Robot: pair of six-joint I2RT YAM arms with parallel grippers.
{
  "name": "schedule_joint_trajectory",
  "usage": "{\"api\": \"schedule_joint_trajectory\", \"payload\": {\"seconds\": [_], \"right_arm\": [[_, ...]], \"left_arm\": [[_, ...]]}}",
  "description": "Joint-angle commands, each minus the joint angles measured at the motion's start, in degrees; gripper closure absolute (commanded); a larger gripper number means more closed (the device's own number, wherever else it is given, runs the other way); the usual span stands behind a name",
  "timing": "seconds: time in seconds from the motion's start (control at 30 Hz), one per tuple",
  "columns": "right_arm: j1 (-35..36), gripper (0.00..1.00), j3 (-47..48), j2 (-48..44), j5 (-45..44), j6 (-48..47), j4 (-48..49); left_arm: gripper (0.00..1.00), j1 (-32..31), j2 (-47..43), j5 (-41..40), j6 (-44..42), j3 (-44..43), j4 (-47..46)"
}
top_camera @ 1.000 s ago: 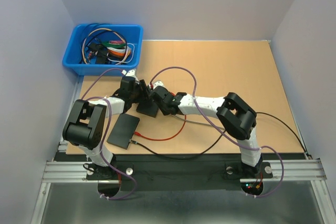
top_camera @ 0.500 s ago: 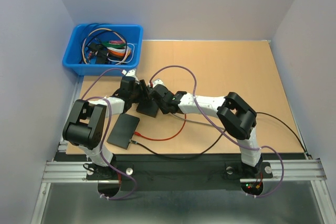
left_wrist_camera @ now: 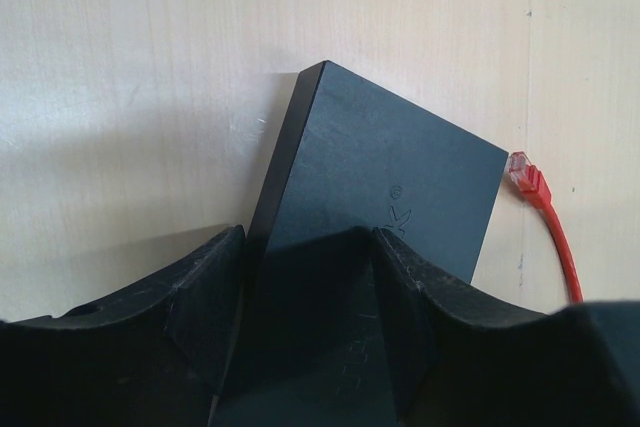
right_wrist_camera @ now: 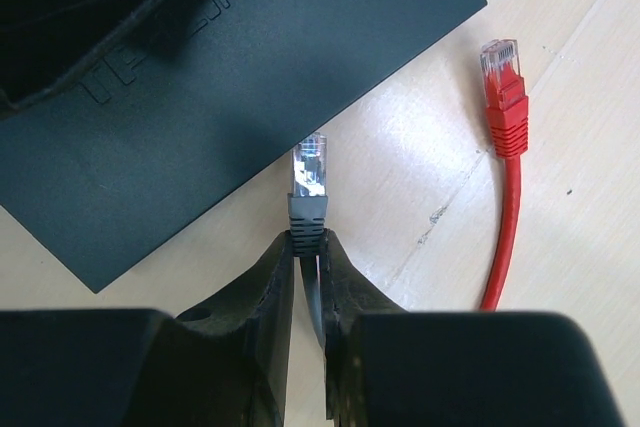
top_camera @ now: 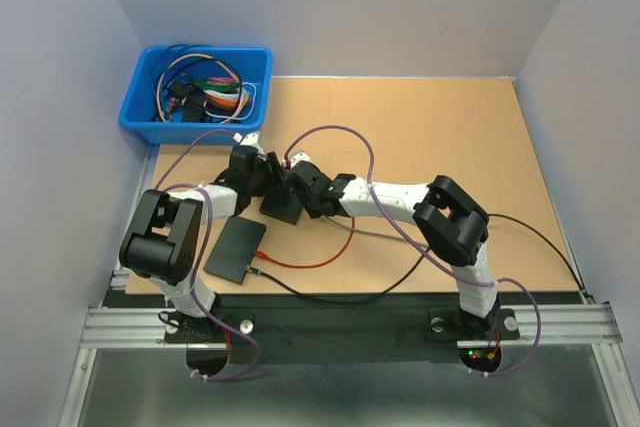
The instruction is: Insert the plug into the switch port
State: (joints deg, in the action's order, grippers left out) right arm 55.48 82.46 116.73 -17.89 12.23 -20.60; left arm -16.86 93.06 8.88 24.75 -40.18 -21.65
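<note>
In the left wrist view my left gripper (left_wrist_camera: 305,252) is part open at a black switch (left_wrist_camera: 400,167), one finger by its left edge and the other over its top face. In the top view this gripper (top_camera: 262,175) is at the switch (top_camera: 283,207) at the table's left middle. My right gripper (right_wrist_camera: 308,239) is shut on a grey plug (right_wrist_camera: 309,182) with a clear tip. The tip points at the switch's edge (right_wrist_camera: 230,117) and sits just short of it. In the top view the right gripper (top_camera: 300,183) is right beside the switch. The ports are hidden.
A loose red plug (right_wrist_camera: 503,87) on a red cable lies just right of the switch, also in the left wrist view (left_wrist_camera: 527,177). A second flat black box (top_camera: 235,249) lies near the front left. A blue bin (top_camera: 196,93) of cables stands at the back left.
My right gripper has crept slightly left and away, closer to the switch, with the grey plug in it. The left gripper and switch have not moved.
</note>
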Motion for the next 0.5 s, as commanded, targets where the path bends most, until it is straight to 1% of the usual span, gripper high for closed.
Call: {"api": "schedule_joint_trajectory", "payload": {"seconds": [0.0,0.37,0.47], "right_arm": [[1.0,1.00,0.3,-0.7,2.1,0.7,2.0],[1.0,1.00,-4.7,-5.2,-2.8,1.1,1.8],[1.0,1.00,-5.1,-5.7,-2.9,1.1,1.7]], "left_arm": [[0.37,-0.6,0.7,2.0,-1.4,-1.3,1.7],[0.37,-0.6,2.1,2.8,-2.7,-3.3,1.3],[0.37,-0.6,2.5,2.9,-2.8,-3.5,1.0]]}}
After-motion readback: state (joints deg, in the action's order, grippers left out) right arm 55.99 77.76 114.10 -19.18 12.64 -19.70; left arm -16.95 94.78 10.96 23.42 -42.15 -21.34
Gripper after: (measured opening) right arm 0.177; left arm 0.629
